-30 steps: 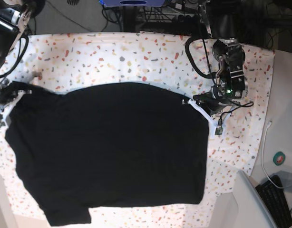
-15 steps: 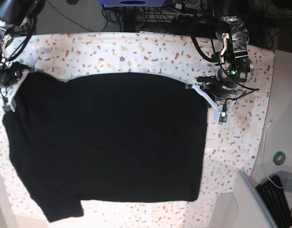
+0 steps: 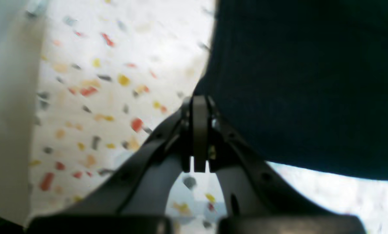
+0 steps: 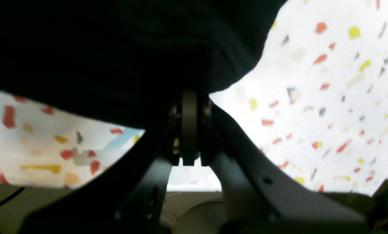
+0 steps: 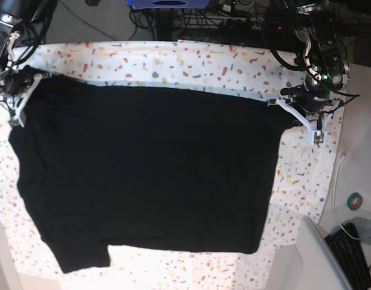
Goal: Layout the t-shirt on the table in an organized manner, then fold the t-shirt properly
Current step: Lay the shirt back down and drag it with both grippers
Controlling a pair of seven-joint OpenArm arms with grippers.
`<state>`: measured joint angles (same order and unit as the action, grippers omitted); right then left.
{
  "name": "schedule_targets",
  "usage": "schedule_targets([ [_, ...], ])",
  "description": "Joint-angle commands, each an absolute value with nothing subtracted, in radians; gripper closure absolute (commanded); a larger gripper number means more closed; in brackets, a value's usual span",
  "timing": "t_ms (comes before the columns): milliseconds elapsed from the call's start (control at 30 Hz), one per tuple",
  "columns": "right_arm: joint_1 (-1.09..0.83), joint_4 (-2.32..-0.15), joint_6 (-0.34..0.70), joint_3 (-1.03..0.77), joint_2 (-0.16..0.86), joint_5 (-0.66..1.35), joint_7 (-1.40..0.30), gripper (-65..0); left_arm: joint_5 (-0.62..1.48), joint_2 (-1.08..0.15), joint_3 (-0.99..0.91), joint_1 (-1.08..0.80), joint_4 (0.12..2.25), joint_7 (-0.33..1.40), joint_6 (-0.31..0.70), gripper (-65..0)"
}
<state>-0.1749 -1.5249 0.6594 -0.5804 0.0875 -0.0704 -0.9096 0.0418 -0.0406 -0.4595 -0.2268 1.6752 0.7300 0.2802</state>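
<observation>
In the left wrist view, the left gripper (image 3: 199, 130) is sitting closest to the lens, its dark jaws pressed together on the edge of the t-shirt (image 3: 304, 84), whose black cloth is filling the upper right of the picture while the table (image 3: 93, 97) is showing its speckled white cover to the left and below. In the right wrist view, the right gripper (image 4: 190, 126) is likewise pinching the t-shirt (image 4: 116, 55), jaws closed on a fold of the dark fabric, which is hanging over the top of the frame, with the flecked table (image 4: 327, 97) lying bright to the right and lower left. From the base view, the t-shirt (image 5: 149, 175) is lying spread across most of the table (image 5: 173, 60), its far edge pulled into a nearly straight line between the two arms, and a short sleeve is jutting out at the near left corner. The left gripper (image 5: 281, 101) is holding the far corner on that view's right, and the right gripper (image 5: 29, 75) is holding the far corner on that view's left. Beside the table at the near right, a keyboard (image 5: 353, 252) is resting on a plain pale surface, with a white cable (image 5: 336, 193) trailing above it and a small round green tape roll (image 5: 354, 201) lying nearby.
</observation>
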Motion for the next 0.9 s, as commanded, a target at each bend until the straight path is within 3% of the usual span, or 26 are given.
schedule_targets([
  [0,-0.188,-1.554,0.657,-0.584,0.074,-0.071,-0.909,0.0,0.042,-0.051,-0.464,-0.228,1.702,0.714,0.272,0.0],
  [300,-0.242,-1.685,0.657,-0.576,0.022,-0.071,-0.911,0.0,0.044,-0.050,-0.466,-0.286,1.796,0.716,0.272,0.0],
  [567,-0.125,-1.670,0.657,-0.575,0.031,-0.074,-0.967,0.0,0.044,-0.045,-0.475,-0.203,1.794,0.825,0.272,0.0],
  [867,0.004,-1.554,0.657,-0.499,0.090,-0.074,-0.995,0.0,0.044,-0.044,-0.475,-0.094,1.753,0.829,0.272,0.0],
])
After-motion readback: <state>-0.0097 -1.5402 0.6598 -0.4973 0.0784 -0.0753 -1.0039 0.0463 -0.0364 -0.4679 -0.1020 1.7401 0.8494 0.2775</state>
